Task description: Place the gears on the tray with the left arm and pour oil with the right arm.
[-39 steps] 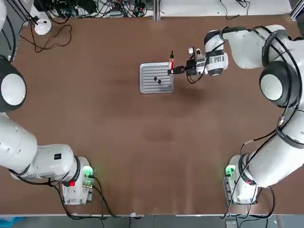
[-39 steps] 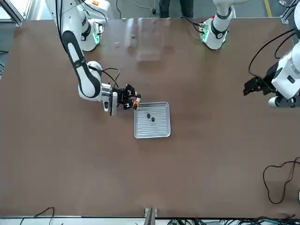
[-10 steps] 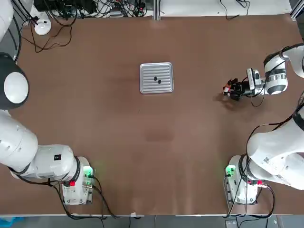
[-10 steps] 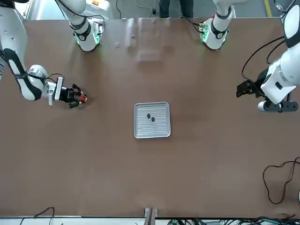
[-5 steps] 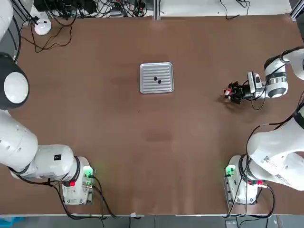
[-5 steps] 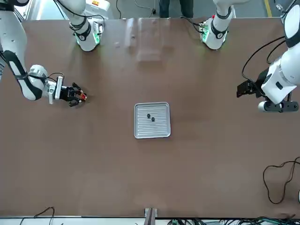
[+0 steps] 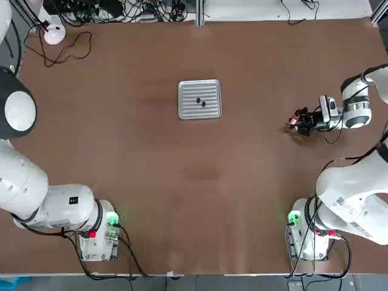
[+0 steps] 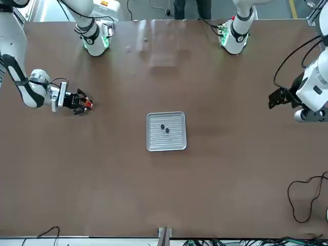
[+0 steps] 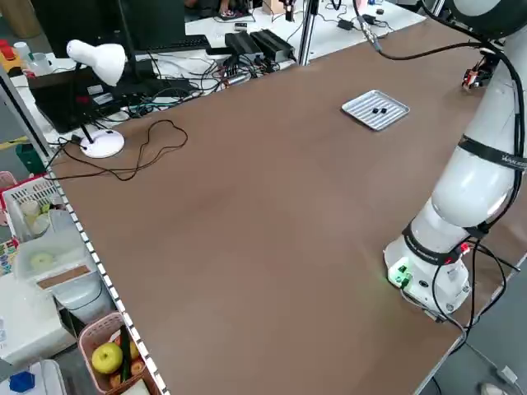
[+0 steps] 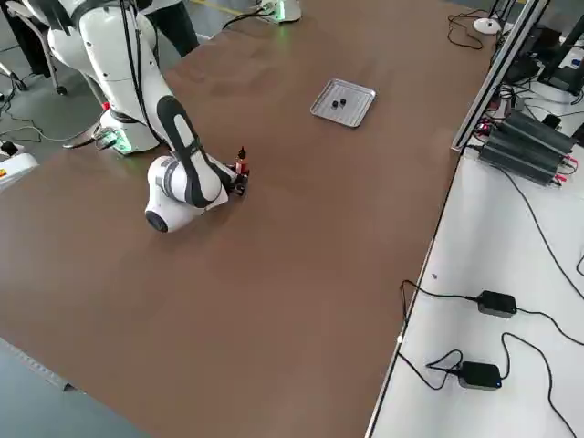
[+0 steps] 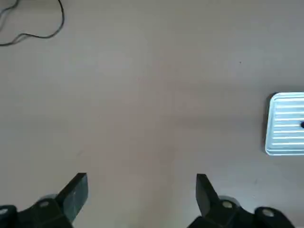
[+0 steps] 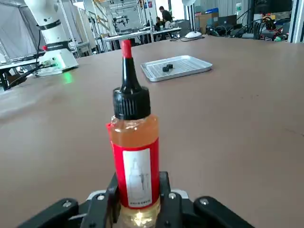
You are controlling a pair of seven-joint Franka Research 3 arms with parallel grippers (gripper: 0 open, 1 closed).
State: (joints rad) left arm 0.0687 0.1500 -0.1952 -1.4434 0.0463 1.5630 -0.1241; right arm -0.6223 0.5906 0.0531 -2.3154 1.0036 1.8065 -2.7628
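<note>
A small square silvery metal tray with a ribbed face and rounded corners (image 7: 200,109) is lying flat on the broad brown surface (image 7: 182,182), nearer the far edge than the robot's edge in the top view. Two tiny round dark gears (image 8: 165,128) are sitting on the tray, close beside each other, near its middle.

The right arm's dark two-finger end effector (image 12: 140,202) is holding a small oil bottle with a clear body, amber contents, a red band with a white label, a black ribbed cap and nozzle, and a red tip (image 12: 137,166). Its fingers are closing firmly on the bottle's lower part, one on each side. In the right wrist view the bottle is standing upright in the grip, nozzle pointing up. This end effector is hovering over the right part of the surface, well apart from the tray; the oil is not over the gears.

The left arm's black two-finger end effector (image 11: 142,197) is standing wide open, with nothing between its fingers. It is hanging over the left part of the surface, well apart from the tray.

A thin dark looped cable (image 8: 307,205) is lying on the surface at the far left corner, close to the round white base of a lamp (image 9: 102,143). Behind the robot, a person's dark-trousered legs (image 8: 192,9) are showing beyond the surface's edge.
</note>
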